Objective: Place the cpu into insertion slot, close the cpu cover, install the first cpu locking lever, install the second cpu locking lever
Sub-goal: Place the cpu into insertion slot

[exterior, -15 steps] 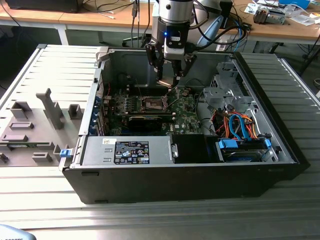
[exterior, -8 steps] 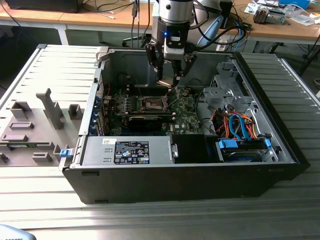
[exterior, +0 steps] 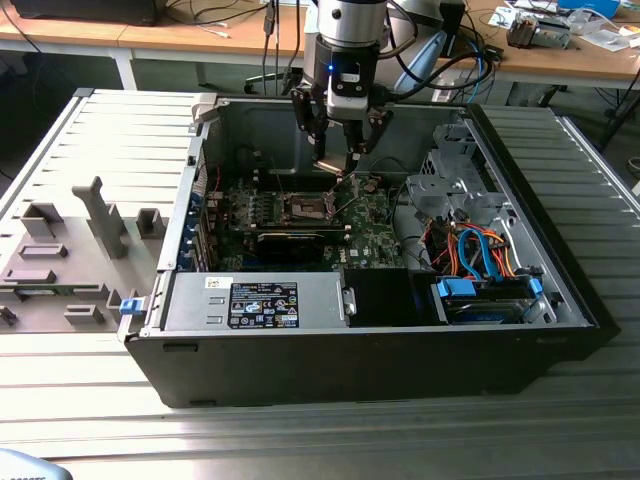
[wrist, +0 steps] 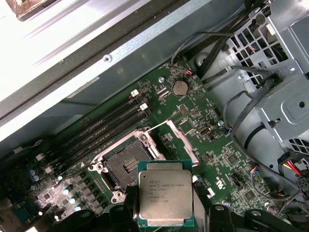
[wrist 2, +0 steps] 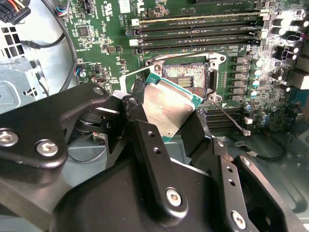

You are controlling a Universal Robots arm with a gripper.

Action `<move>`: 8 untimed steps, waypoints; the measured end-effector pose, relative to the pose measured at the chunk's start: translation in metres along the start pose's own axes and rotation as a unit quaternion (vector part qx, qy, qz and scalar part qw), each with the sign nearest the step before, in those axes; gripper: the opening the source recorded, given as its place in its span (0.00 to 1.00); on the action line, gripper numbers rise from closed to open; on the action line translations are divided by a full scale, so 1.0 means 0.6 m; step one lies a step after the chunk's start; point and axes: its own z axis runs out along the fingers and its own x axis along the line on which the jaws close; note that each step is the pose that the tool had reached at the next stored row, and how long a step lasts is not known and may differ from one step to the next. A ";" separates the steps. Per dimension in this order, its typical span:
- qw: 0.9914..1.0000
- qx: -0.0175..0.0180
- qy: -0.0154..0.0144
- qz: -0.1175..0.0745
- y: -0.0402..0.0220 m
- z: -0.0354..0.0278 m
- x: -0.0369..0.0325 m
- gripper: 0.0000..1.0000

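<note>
One cpu [wrist: 165,197] in the jaws, metal top upward

Exterior view high, wrist views near — motherboard [wrist: 227,162]

Cpu [wrist: 165,197] clamped between the dark fingers [wrist: 219,220] of the gripper [wrist: 165,223], silver metal top with print facing the camera, green edge showing. Not seated: it sits just beside the insertion slot [wrist: 126,166], hiding one corner of its rim. Slot bare and dark, metal rim around it. Cpu cover [wrist: 179,140] stands open, tilted up on the slot's side toward the coin cell. Green motherboard [wrist: 227,159] all round. Coin cell [wrist: 180,87] near the board edge. Black cables [wrist: 251,113] cross a grey metal cage [wrist: 289,96]. Grey case wall [wrist: 72,63] beyond the memory slots.
</note>
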 end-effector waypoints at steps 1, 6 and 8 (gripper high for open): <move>1.000 0.000 0.000 0.000 0.000 0.000 0.000 0.55; 1.000 0.000 0.000 0.003 0.000 0.000 0.000 0.55; 1.000 0.000 0.000 0.004 0.000 0.000 0.000 0.55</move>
